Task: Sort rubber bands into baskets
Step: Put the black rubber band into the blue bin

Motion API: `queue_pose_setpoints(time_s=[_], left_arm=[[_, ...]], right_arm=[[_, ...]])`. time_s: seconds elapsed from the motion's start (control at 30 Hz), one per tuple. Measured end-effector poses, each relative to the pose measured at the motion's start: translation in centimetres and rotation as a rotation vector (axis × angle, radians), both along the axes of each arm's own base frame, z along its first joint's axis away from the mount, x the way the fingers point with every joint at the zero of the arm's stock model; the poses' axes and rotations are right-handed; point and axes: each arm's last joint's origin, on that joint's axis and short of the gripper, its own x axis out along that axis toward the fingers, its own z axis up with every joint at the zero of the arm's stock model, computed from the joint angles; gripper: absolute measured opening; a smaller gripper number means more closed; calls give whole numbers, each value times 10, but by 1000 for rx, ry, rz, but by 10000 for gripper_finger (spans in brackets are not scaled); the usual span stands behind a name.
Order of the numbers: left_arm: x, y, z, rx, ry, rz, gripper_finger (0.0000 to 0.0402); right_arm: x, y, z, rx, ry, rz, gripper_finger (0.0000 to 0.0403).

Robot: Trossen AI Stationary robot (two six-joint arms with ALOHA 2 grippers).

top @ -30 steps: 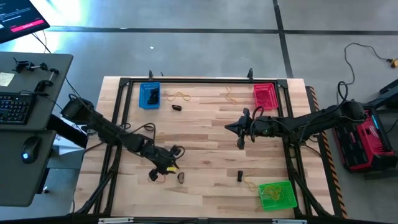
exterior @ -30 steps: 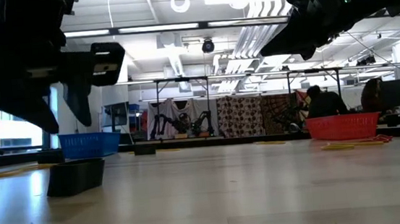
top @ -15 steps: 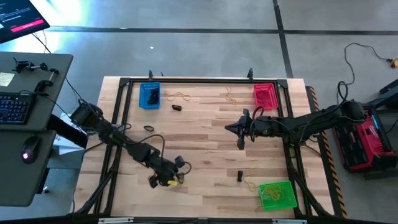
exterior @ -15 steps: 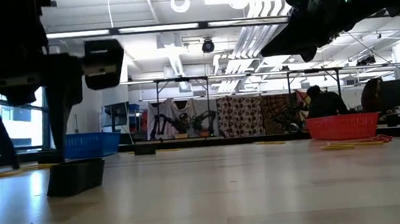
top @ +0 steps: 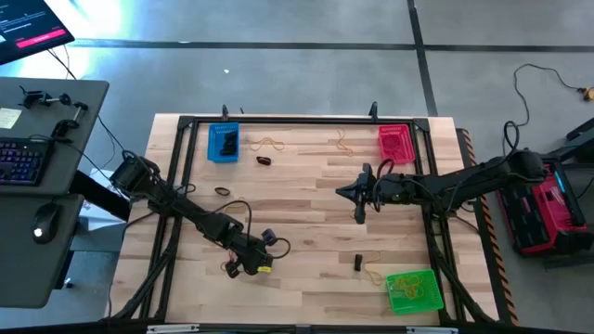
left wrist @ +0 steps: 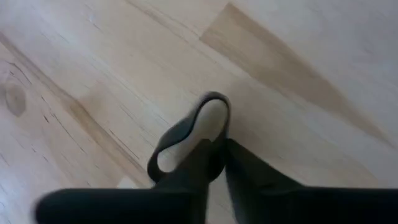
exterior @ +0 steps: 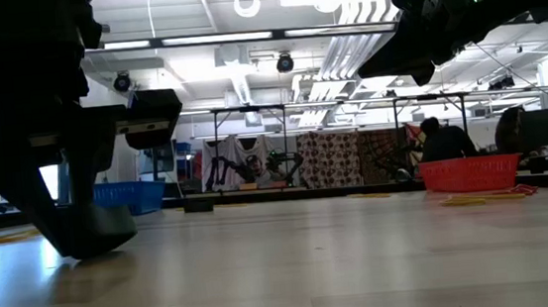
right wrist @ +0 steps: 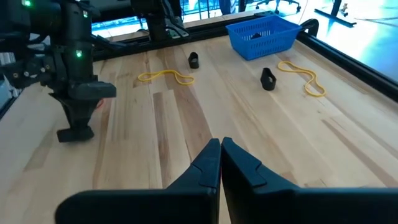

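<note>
The left pincer point(left wrist: 214, 158), fingers pressed together, pinches a thin black rubber loop point(left wrist: 186, 134) low on the pale wooden surface point(top: 306, 186). Next, I judge, it must lift and carry to the blue mesh basket point(top: 223, 143). The right pincer point(right wrist: 219, 152) hangs shut mid-surface.

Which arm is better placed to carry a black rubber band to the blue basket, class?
Left. The left gripper is down at the table, shut on a black rubber band. The right gripper hangs mid-table, shut and empty. The blue basket sits on the left arm's side.
</note>
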Motion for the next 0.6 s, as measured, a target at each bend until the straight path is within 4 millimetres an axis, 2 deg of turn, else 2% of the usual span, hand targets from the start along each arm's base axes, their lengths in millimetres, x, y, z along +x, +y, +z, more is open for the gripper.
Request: queue_pose_setpoints(time_s=[0.07, 0.23, 0.37, 0.6], left_arm=[[-1, 3, -1, 16, 17, 24, 9], [-4, 16, 12, 50, 32, 142, 3], [-10, 32, 41, 23, -18, 263, 2], [-33, 82, 94, -45, -79, 557, 1]], right_arm=[[0, 0, 0, -4, 3, 2, 2], [0, 0, 0, -6, 4, 2, 2], [0, 0, 0, -8, 4, 2, 2], [0, 0, 0, -19, 7, 7, 2]])
